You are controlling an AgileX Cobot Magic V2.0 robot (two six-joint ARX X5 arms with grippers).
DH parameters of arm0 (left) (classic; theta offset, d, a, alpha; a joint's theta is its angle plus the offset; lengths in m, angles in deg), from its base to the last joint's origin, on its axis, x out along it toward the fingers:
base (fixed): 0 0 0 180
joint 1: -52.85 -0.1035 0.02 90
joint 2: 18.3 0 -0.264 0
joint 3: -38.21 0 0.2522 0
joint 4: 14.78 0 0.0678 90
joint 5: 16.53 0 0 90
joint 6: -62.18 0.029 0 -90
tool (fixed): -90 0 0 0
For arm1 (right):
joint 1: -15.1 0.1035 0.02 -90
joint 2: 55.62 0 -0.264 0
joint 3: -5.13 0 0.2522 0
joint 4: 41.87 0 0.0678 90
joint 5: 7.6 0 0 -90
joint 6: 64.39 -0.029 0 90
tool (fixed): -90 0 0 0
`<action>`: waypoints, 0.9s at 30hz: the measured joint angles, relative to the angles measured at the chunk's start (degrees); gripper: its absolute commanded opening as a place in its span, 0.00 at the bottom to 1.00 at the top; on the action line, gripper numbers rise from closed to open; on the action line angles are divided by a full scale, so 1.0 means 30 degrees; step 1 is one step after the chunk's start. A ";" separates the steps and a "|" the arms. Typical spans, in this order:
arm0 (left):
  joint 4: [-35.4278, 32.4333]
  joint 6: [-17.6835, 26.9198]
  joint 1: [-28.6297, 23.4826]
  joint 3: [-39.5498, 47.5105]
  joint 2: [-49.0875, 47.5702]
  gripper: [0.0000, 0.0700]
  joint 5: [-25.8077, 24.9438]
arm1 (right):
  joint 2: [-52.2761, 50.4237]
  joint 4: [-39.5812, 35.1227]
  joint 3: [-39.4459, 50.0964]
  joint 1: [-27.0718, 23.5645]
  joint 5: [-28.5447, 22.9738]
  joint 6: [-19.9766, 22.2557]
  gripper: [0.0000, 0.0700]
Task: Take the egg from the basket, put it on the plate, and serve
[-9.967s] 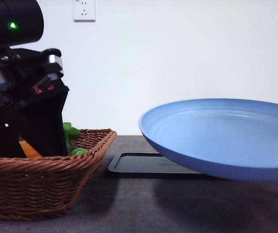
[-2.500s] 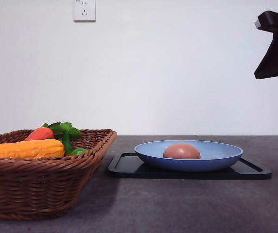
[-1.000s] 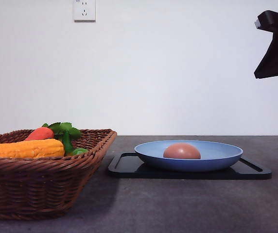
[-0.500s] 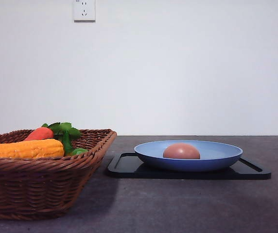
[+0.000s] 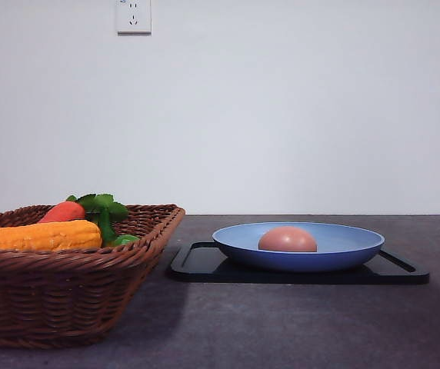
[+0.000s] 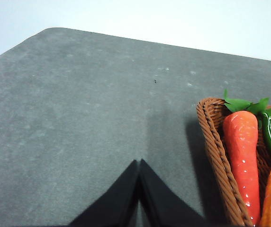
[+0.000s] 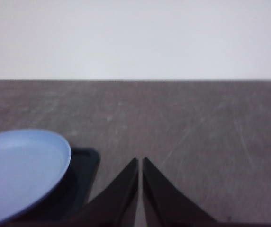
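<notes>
1. Egg point(image 5: 287, 239): small, smooth, reddish-brown oval. It lies in the well of the plate, a little toward nine o'clock of the plate's centre, long axis level and running across the front view from nine to three.
2. Plate point(image 5: 358, 254): wide, round, shallow, plain light blue, raised rim. It sits on the flat black rectangular tray point(image 5: 197, 265), at about three o'clock from the basket and apart from it.
3. Basket point(image 5: 66, 296): large, brown, woven wicker, flared sides, braided rim. It holds a red-orange carrot with green leaves point(image 5: 62, 211), an orange-yellow ear of corn point(image 5: 39, 235) and a slim green pepper point(image 6: 270, 137); no egg is seen in it.
4. Left gripper point(image 6: 139, 163): two dark tapered fingers pressed tip to tip, nothing between them. It is over bare grey tabletop point(image 6: 78, 118), just beside the basket's outer corner.
5. Right gripper point(image 7: 140, 161): dark fingers drawn together to a hairline gap, carrying nothing. It is over the table just off the tray's corner.
6. Governing relation: in the right wrist view the plate's rim point(image 7: 26, 175) lies at about nine o'clock of the closed tips; the right arm is much the nearer to plate and egg.
7. Judged status: egg on plate, plate on tray, both claws clear. The transfer and serving look finished.
</notes>
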 measured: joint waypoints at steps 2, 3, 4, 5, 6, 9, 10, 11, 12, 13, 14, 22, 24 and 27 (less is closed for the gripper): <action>0.0000 0.0000 0.0000 0.0000 0.0000 0.00 0.0000 | 0.0000 -0.0002 0.0316 0.0000 0.0007 -0.0305 0.00; 0.0000 0.0000 0.0000 0.0000 0.0000 0.00 0.0000 | -0.0004 0.0023 0.0483 0.0000 0.0007 -0.0434 0.00; 0.0000 0.0000 0.0000 0.0000 0.0000 0.00 0.0000 | -0.0011 0.0273 0.0540 0.0000 0.0007 -0.0545 0.00; 0.0000 0.0000 0.0000 0.0000 0.0000 0.00 0.0000 | -0.0015 0.0573 0.0540 0.0000 0.0007 -0.0629 0.00; 0.0000 0.0000 0.0000 0.0000 0.0000 0.00 0.0000 | -0.0015 0.0775 0.0540 0.0000 0.0007 -0.0688 0.00; 0.0000 0.0000 0.0000 0.0000 0.0000 0.00 0.0000 | -0.0022 0.1499 0.0540 0.0000 0.0026 -0.0759 0.00; 0.0000 0.0000 0.0000 0.0000 0.0000 0.00 0.0000 | -0.0022 0.1951 0.0540 0.0000 0.0068 -0.0777 0.00; 0.0000 0.0000 0.0000 0.0000 0.0000 0.00 0.0000 | -0.0022 0.2472 0.0540 0.0000 0.0201 -0.0784 0.00; 0.0000 0.0000 0.0000 0.0000 0.0000 0.00 0.0000 | -0.0018 0.2911 0.0528 0.0000 0.0360 -0.0791 0.00; 0.0000 0.0000 0.0000 0.0004 0.0000 0.00 0.0000 | 0.0013 0.3051 0.0518 0.0000 0.0419 -0.0794 0.00; 0.0000 0.0000 0.0000 0.0007 0.0000 0.00 0.0000 | 0.0036 0.3047 0.0518 0.0004 0.0423 -0.0794 0.00; 0.0000 0.0000 0.0000 0.0007 0.0000 0.00 0.0000 | 0.0022 0.2787 0.0533 0.0007 0.0357 -0.0794 0.00; 0.0000 0.0000 0.0000 0.0007 0.0000 0.00 0.0000 | 0.0022 0.2766 0.0533 0.0007 0.0357 -0.0794 0.00; 0.0000 0.0000 0.0000 0.0007 0.0000 0.00 0.0000 | 0.0022 0.2763 0.0533 0.0007 0.0357 -0.0794 0.00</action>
